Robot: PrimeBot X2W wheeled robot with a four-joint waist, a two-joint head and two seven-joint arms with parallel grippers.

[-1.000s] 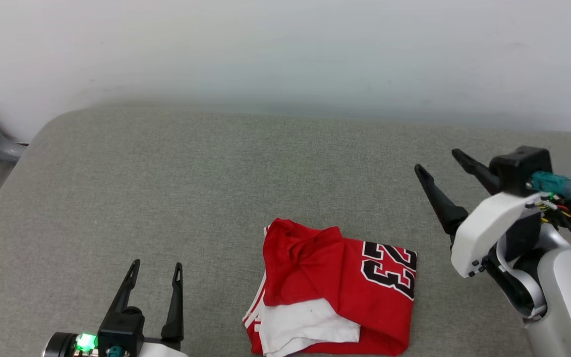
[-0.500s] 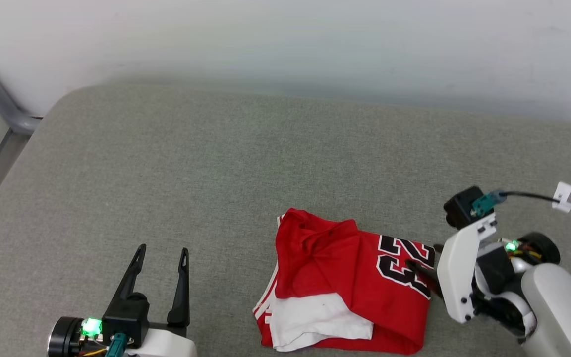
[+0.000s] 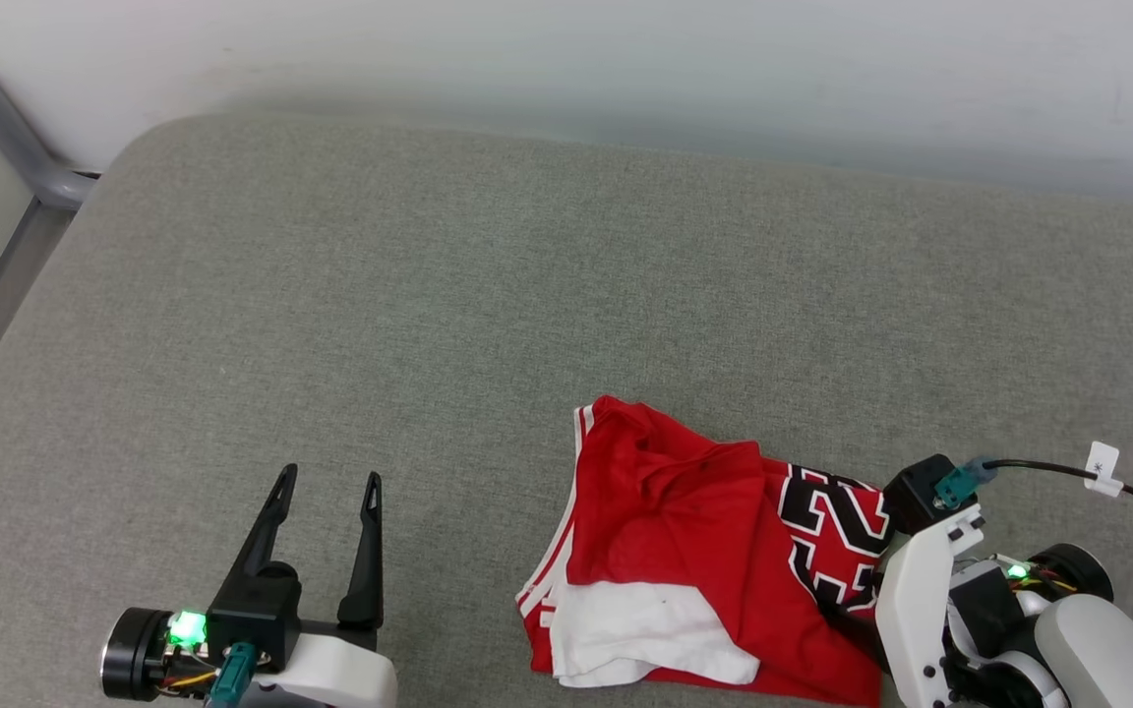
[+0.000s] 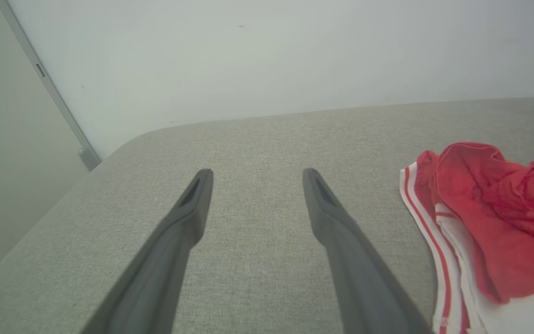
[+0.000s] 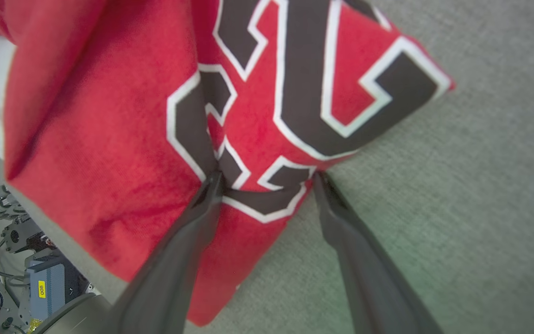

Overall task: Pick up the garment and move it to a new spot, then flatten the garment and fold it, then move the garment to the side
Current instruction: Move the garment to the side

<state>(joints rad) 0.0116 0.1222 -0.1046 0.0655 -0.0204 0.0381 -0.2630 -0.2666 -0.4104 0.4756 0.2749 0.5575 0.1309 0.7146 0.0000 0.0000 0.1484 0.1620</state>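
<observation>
Right claw: lowered since earlier, spread astride "23" edge of red short-sleeved jersey shirt, bunched on grey fabric cushion. Left claw: spread, empty.

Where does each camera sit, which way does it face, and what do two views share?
Head view: on the robot's head, facing forward and down at the grey cushion; left gripper lower left, right forearm lower right.
Left wrist view: on the left wrist, facing along its open fingers toward the wall.
Right wrist view: on the right wrist, facing down at the shirt; right gripper open astride its edge.
Shared: all three show the shirt.
</observation>
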